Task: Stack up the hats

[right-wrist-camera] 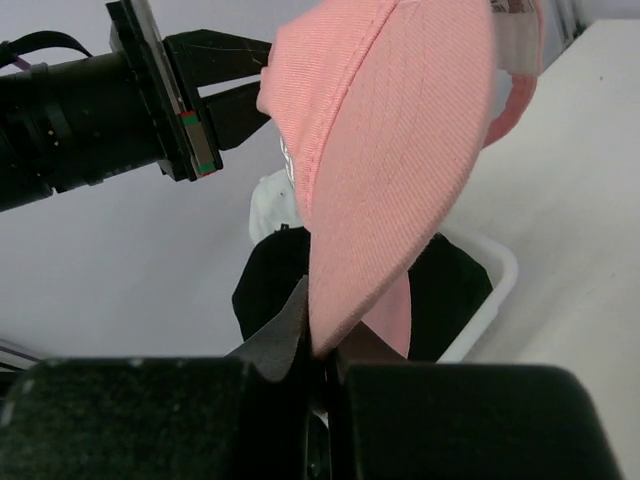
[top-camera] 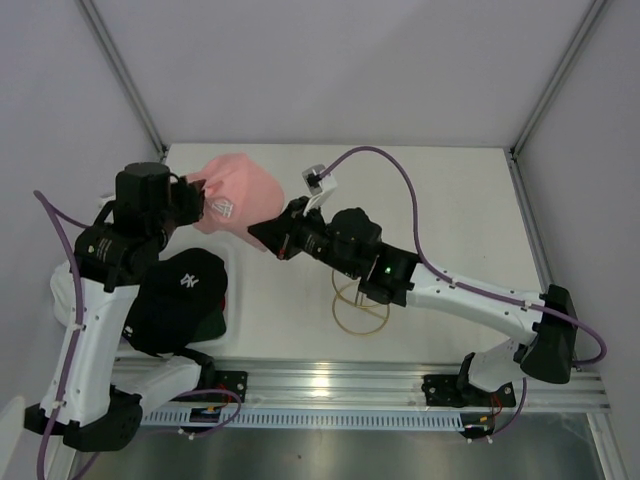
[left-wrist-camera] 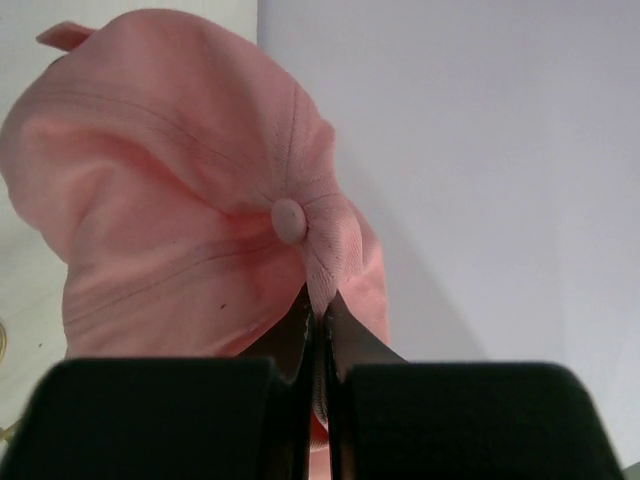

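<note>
left gripper (top-camera: pixel 207 205): upper left, clenched on pink hat crown | black hat (top-camera: pixel 182 295): lower left, NY logo up | pink hat (top-camera: pixel 240 195): upper centre-left, between both grippers | right gripper (top-camera: pixel 262 233): centre, clenched on pink brim

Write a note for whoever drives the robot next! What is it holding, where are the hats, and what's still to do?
Left end effector: shut on the crown fabric of the pink cap, just below its top button.
Right end effector: shut on the same cap's brim.
The pink cap hangs in the air between the two arms.
Black cap with a white logo sits by the left arm; dark fabric lies in the white basket.
Gold wire stand: near the right arm, holding no cap.
Done: pink cap is up.
Left: set it down, then probably stack the others.
</note>
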### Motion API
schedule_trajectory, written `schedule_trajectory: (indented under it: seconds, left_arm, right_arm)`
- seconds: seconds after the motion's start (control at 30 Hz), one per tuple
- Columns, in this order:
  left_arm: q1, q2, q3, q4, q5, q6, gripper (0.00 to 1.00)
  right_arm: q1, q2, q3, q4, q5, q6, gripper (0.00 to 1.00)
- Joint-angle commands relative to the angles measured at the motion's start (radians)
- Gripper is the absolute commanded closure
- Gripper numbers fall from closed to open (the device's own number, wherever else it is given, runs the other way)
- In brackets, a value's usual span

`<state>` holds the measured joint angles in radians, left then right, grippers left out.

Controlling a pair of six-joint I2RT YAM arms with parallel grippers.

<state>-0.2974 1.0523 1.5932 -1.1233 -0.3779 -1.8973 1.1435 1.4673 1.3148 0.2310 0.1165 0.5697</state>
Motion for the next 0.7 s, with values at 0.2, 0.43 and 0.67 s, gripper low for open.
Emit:
schedule_trajectory:
  seconds: [0.2, 0.43, 0.67]
  left_arm:
    - [-0.009, -0.181, -0.101, 0.328, 0.014, 0.652, 0.04]
    - [0.009, -0.279, -0.150, 0.372, 0.010, 1.130, 0.00]
    - [0.176, -0.140, -0.219, 0.361, 0.444, 1.323, 0.00]
  right_arm:
    - [-0.200, -0.148, 0.104, -0.215, -0.160, 0.284, 1.00]
    - [-0.287, -0.271, 0.081, -0.369, -0.247, 0.381, 1.00]
    - [-0.370, -0.384, -0.025, -0.337, -0.406, 0.528, 1.00]
